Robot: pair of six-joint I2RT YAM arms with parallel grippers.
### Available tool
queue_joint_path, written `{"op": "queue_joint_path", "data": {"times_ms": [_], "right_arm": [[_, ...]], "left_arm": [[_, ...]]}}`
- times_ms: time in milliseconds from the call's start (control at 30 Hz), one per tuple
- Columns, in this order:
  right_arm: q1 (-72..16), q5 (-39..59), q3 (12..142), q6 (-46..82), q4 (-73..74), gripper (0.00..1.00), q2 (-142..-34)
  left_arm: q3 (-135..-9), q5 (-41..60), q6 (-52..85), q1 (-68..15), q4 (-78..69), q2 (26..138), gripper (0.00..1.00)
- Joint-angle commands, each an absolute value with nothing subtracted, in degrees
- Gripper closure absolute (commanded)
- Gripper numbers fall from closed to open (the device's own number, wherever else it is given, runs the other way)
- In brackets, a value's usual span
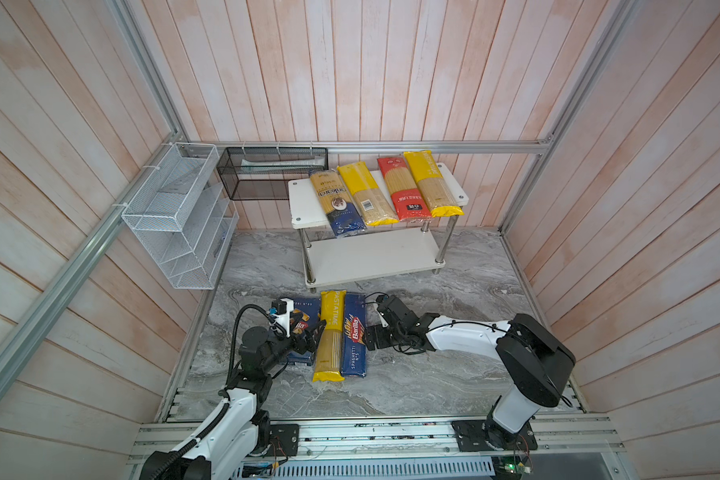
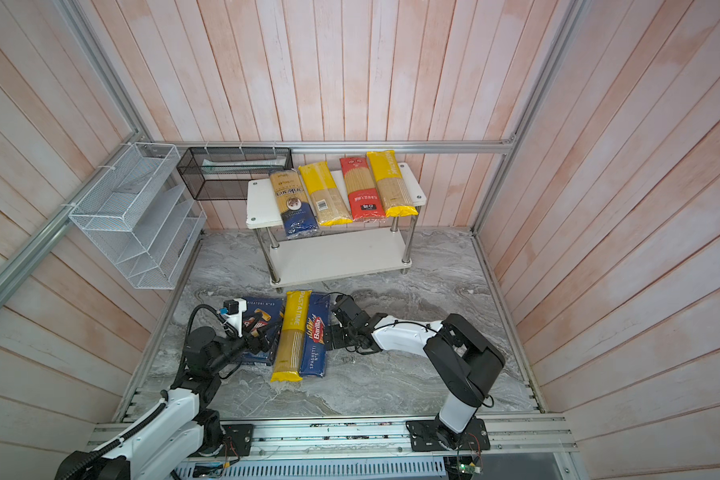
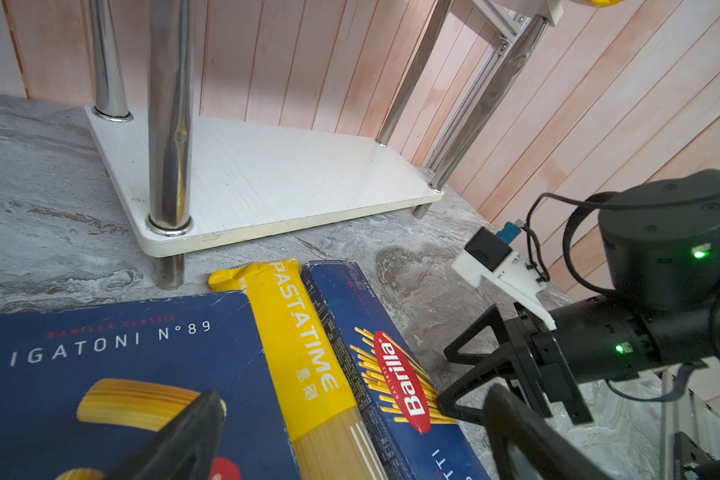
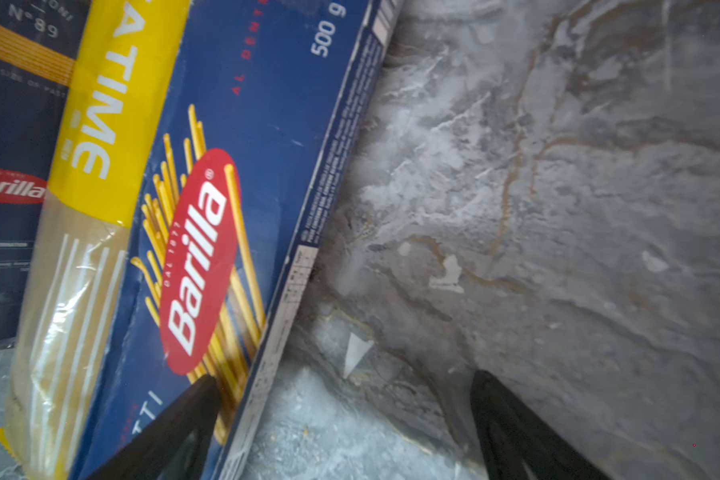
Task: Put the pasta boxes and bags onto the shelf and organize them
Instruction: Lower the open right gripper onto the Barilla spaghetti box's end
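Right wrist view: right hand (image 4: 345, 378) spread wide, empty, straddling the long edge of the Spaghetti box (image 4: 267, 124), which lies flat on the desk (image 4: 558, 208) in front of the shelf (image 1: 371, 253). Stiff, light, slick card (probably); pinch across its narrow width, mid-length; left hand (image 3: 356, 395) likewise released.

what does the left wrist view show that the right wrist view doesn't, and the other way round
Only the left wrist view: the shelf's lower board, its chrome posts, the plank wall and the right arm. Only the right wrist view: the "500 g" print on the narrow spaghetti box. Both: that box, the yellow bag, the wide rigatoni box and the marble table.
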State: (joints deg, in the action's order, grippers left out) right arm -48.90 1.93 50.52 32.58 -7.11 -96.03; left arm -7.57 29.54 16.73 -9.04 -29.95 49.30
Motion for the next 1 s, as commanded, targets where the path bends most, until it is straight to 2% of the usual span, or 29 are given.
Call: {"op": "queue_joint_path", "data": {"times_ms": [0, 267, 367, 467, 833, 967], "right_arm": [[-47.56, -0.97, 48.89, 31.67, -12.73, 0.06, -94.22], [-42.80, 1.08, 45.27, 31.35, -13.43, 0.06, -87.16], [-42.01, -0.65, 46.06, 30.87, -15.54, 0.06, -84.43], [-42.17, 1.83, 47.79, 30.50, -15.77, 0.06, -83.97], [-51.16, 0.15, 57.55, 33.46, -13.79, 0.05, -93.53], [-54.14, 0.14, 61.69, 33.03, -14.59, 0.02, -98.54]], "left_arm": [[-7.57, 29.30, 16.06, -9.14, -30.68, 48.58, 0.00], [-7.64, 29.19, 15.99, -9.13, -30.31, 47.98, 0.00], [-7.59, 29.28, 16.00, -9.14, -30.34, 47.86, 0.00], [-7.60, 29.38, 16.08, -9.14, -30.12, 47.71, 0.00], [-7.24, 28.28, 16.07, -9.15, -29.05, 45.70, 0.00], [-7.26, 28.52, 16.12, -9.18, -29.17, 45.81, 0.00]]}}
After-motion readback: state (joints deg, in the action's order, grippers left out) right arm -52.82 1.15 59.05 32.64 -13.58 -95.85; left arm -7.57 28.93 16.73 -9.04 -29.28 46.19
